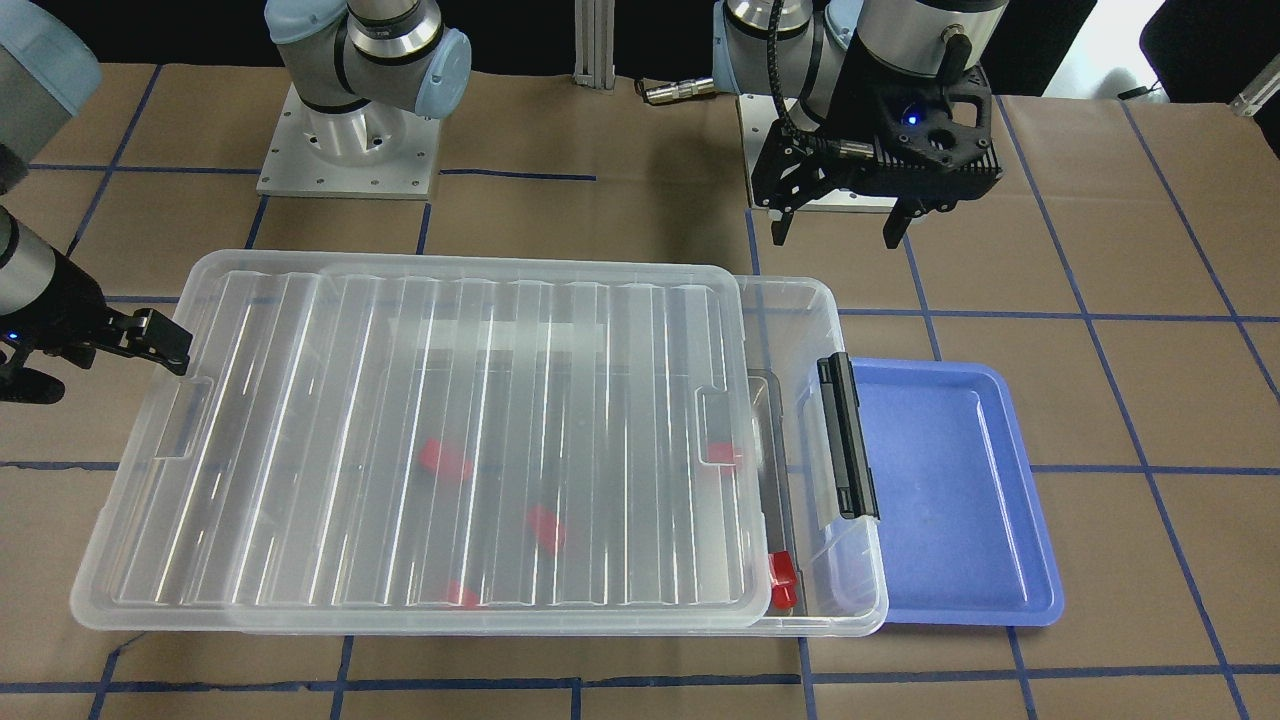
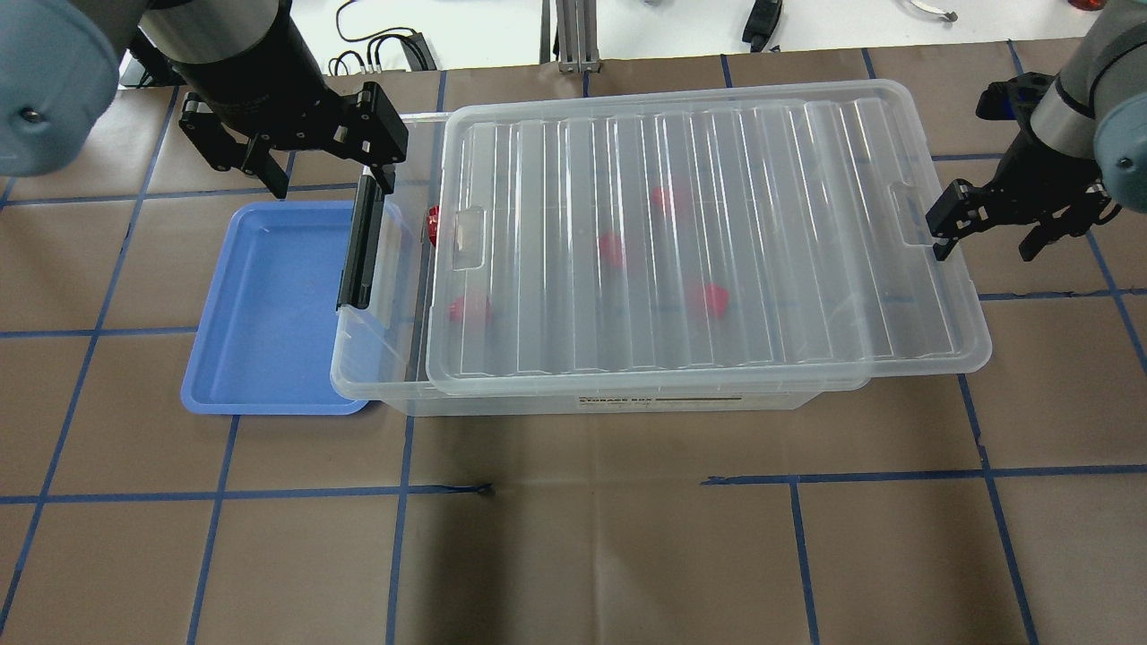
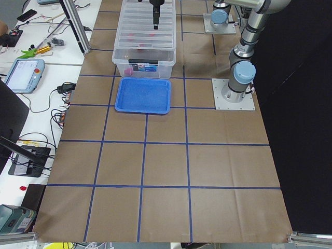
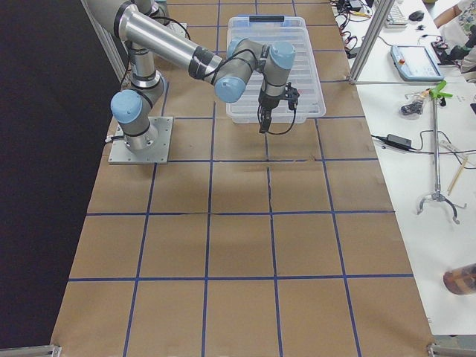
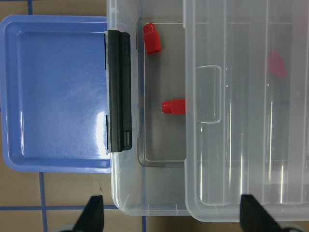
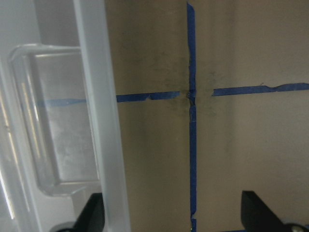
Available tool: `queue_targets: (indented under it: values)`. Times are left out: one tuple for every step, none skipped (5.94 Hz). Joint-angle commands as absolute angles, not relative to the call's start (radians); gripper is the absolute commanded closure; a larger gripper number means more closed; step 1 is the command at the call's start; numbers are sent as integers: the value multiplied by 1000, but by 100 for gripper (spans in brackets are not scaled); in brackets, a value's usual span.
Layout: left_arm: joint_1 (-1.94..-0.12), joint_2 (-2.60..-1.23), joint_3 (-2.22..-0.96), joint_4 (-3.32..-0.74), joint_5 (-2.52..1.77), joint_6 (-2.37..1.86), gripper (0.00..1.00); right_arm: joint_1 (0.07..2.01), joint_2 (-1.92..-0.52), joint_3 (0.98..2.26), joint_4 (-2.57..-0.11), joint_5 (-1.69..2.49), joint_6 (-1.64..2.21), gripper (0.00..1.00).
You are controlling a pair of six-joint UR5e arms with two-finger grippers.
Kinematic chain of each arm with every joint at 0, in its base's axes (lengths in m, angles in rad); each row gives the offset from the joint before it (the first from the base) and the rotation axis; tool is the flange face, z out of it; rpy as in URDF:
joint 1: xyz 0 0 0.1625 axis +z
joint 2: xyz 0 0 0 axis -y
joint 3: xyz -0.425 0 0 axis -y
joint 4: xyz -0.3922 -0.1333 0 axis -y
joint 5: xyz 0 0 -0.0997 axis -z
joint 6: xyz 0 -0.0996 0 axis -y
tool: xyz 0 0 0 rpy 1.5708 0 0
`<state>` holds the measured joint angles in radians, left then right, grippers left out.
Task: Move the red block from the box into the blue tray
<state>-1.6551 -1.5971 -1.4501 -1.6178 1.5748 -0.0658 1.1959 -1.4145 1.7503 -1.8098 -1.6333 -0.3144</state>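
Note:
The box (image 2: 376, 363) is a clear bin whose ribbed lid (image 2: 699, 242) is slid toward my right, which leaves a gap at the black latch (image 2: 358, 242) end. Two red blocks (image 5: 152, 38) (image 5: 175, 106) lie uncovered in that gap; others show blurred under the lid (image 1: 450, 430). The blue tray (image 2: 269, 305) lies empty beside the latch end, partly under the box rim. My left gripper (image 2: 332, 184) is open and empty above the far side of the latch end. My right gripper (image 2: 984, 246) is open at the lid's far short end, beside its edge (image 6: 96, 121).
Brown paper with blue tape lines covers the table. The arm bases (image 1: 345, 140) stand behind the box. In the exterior left view the tray (image 3: 143, 95) lies in front of the box, with cables and a tablet off the table's side.

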Motion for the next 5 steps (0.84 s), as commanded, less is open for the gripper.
queue_targets:
  values:
    - [-1655,-1606,-1450,-1617,1572,51,2,1123,-1414,1750,-1812,-1654,-391,0]
    - [-1658,-1624,-1451,-1615,1572,221,2,1086,-1413,1750,-1845,-1654,-435,0]
    - [-1658,-1626,-1451,-1620,1568,359,2,1062,-1414,1750,-1870,-1675,-469,0]
    - [-1661,-1628,-1453,-1626,1566,632,2,1043,-1414,1749,-1871,-1693,-471,0]
    - [-1664,-1629,-1475,-1618,1571,729,2,1019,-1414,1749,-1871,-1694,-471,0]
